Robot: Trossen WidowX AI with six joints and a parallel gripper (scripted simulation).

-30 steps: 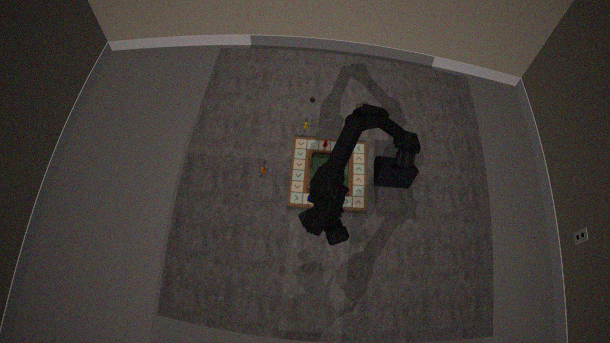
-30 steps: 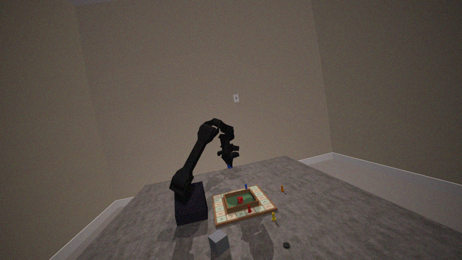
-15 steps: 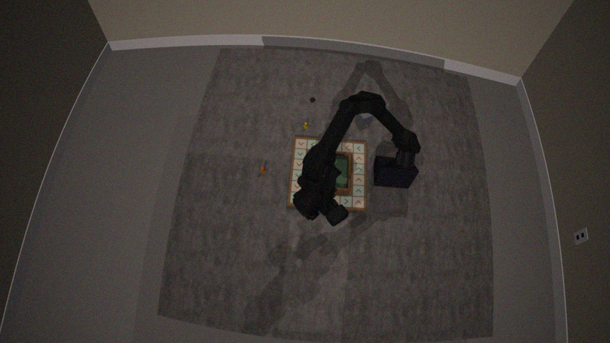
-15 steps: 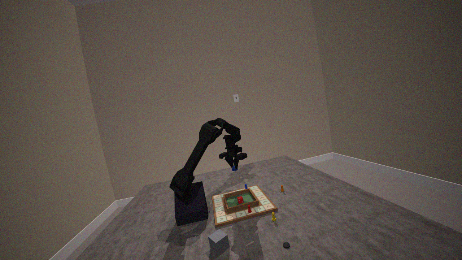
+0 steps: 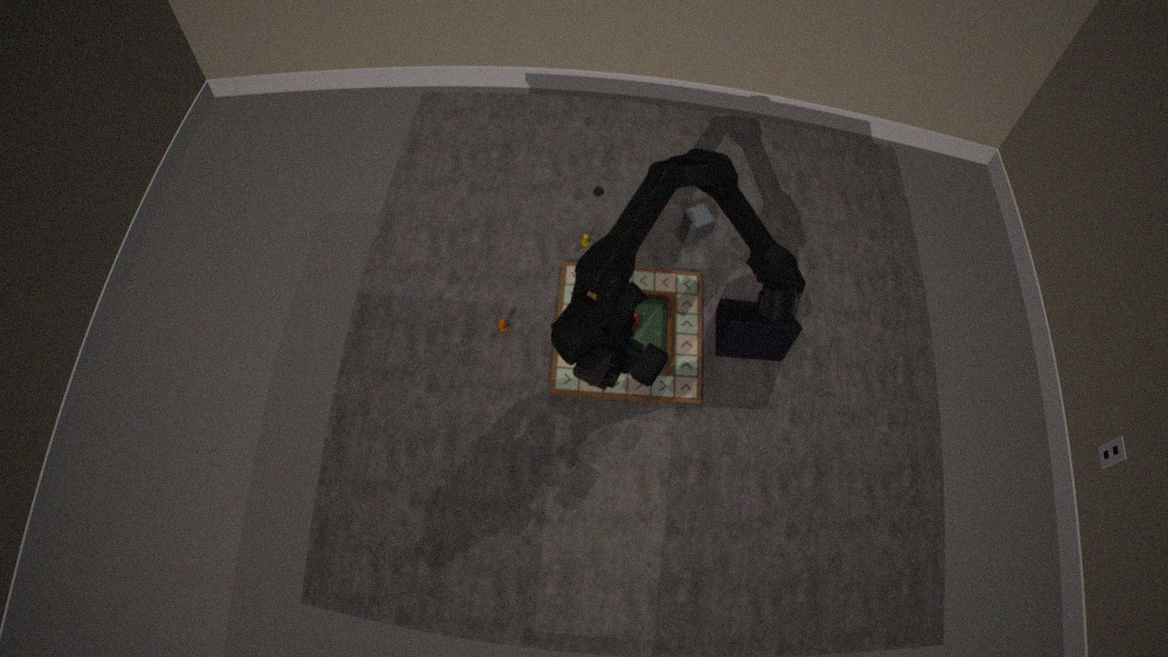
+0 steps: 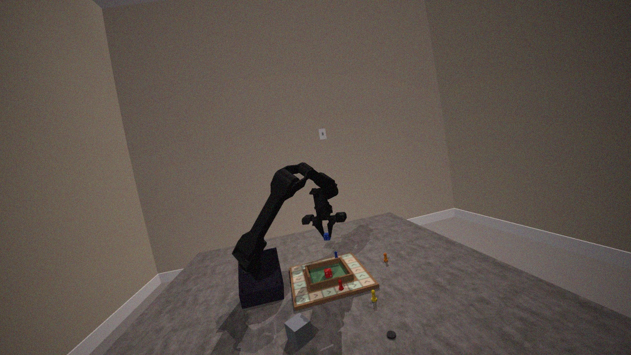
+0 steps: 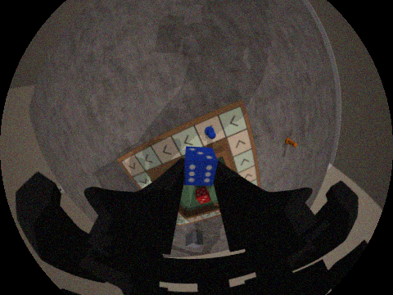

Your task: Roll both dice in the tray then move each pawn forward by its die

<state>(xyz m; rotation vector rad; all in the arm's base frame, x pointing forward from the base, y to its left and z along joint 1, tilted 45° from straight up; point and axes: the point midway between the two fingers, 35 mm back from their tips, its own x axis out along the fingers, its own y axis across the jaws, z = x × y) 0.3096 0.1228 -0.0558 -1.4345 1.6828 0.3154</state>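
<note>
One blue cubic die (image 6: 327, 236) (image 7: 201, 166), white-pipped, clamped between two black gripper fingers above the board; one red cubic die (image 6: 328, 273) (image 7: 202, 195) in the green-floored, wooden-walled tray (image 6: 330, 284); four pawns, round-headed.
</note>
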